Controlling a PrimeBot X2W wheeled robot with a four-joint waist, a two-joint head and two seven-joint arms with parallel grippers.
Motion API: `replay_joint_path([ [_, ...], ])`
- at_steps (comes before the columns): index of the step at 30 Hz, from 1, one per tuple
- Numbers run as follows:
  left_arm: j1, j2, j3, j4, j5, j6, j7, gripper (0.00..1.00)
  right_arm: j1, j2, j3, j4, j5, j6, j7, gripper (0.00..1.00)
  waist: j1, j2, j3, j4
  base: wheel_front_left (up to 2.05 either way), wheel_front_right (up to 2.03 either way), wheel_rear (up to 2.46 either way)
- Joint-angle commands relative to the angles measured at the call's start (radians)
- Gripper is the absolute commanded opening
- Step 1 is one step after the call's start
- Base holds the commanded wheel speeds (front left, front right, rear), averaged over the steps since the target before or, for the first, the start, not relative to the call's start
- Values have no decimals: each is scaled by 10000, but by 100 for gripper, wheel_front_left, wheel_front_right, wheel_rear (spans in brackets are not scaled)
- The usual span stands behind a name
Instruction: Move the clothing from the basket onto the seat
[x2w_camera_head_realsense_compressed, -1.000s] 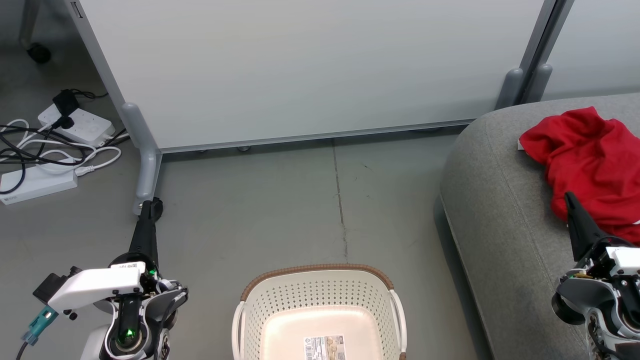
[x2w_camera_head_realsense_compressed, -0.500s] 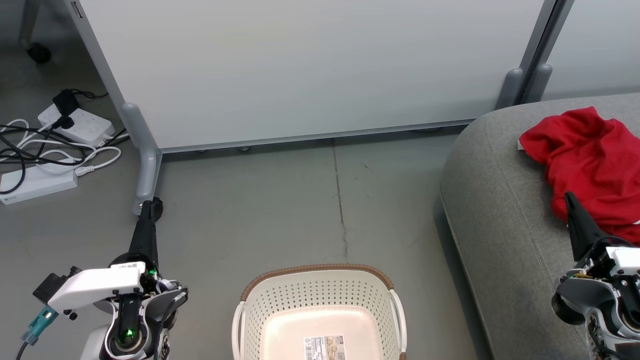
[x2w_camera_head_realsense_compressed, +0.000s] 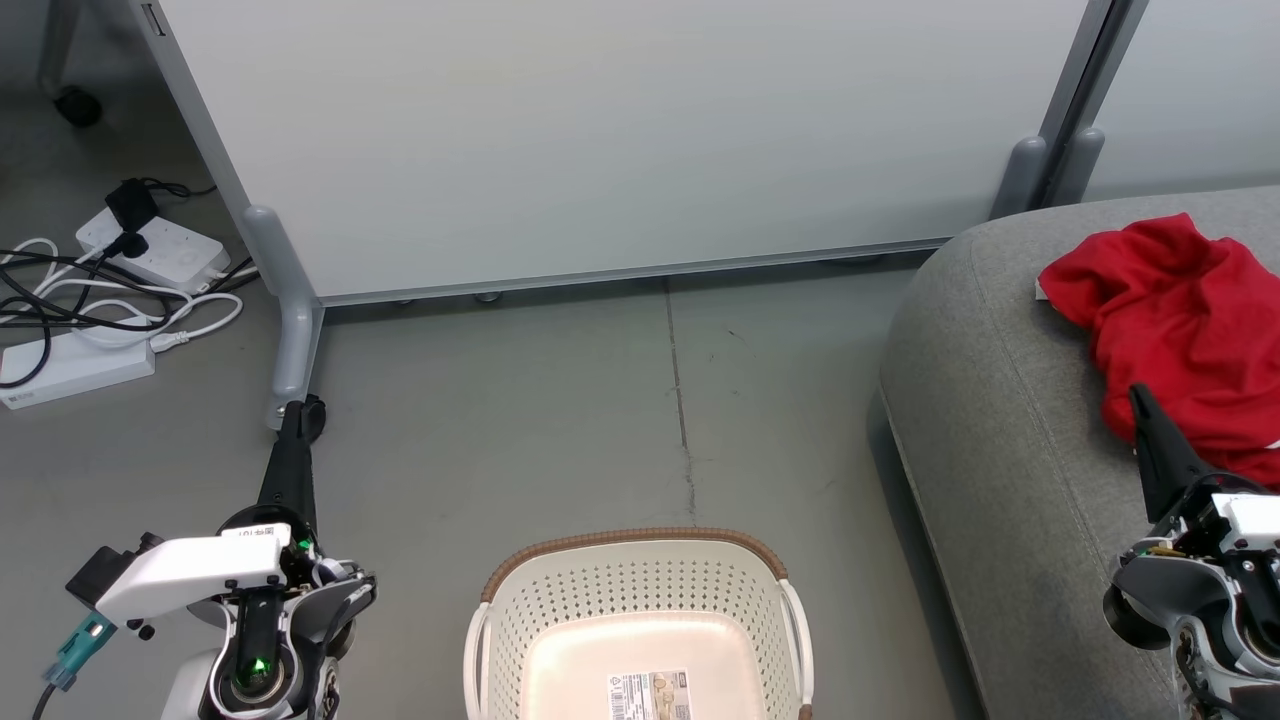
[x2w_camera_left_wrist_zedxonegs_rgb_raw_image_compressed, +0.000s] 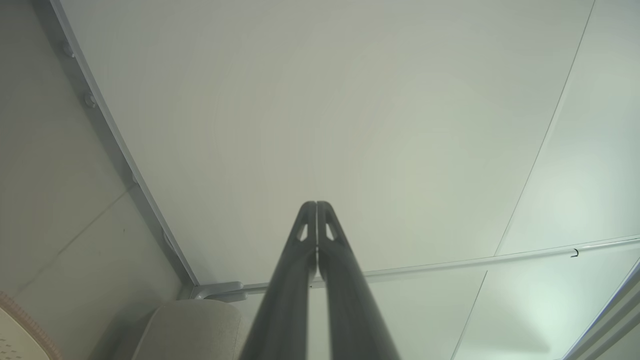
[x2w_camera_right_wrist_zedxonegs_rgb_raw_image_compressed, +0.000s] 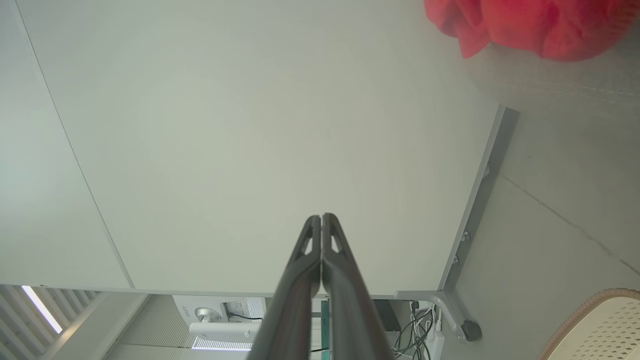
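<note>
The clothing (x2w_camera_head_realsense_compressed: 1185, 340) lies in a crumpled red heap on the seat (x2w_camera_head_realsense_compressed: 1000, 420), near its far rounded corner and spilling toward the right edge. It looks light, limp and a bit slick, the sort of fabric that drapes and trails when lifted. I'd pinch a raised fold on top of the heap rather than a flat patch, which would likely slip out.

The basket (x2w_camera_head_realsense_compressed: 630, 537) stands on the floor beside the seat's left edge, and the part of its bottom I can see carries only a label (x2w_camera_head_realsense_compressed: 648, 695).

Both arms hang low, either side of the basket. The left gripper (x2w_camera_head_realsense_compressed: 298, 412) points forward over the floor with its fingers pressed together on nothing. The right gripper (x2w_camera_head_realsense_compressed: 1137, 393) reaches over the seat, likewise closed tight and holding nothing. Its tip shows against the heap's near edge, but I can't tell if it touches.
</note>
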Motion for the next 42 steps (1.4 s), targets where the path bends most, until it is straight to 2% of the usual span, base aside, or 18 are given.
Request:
replay_joint_path([
  [1,-184,22,38,13,-46,-32,19,0,-35,-65,4,1,50,25,33,0,0,0,0,0,0,0,0],
  [42,-184,22,37,12,-46,-32,18,0,-34,-69,11,1,46,25,27,0,0,0,0,0,0,0,0],
])
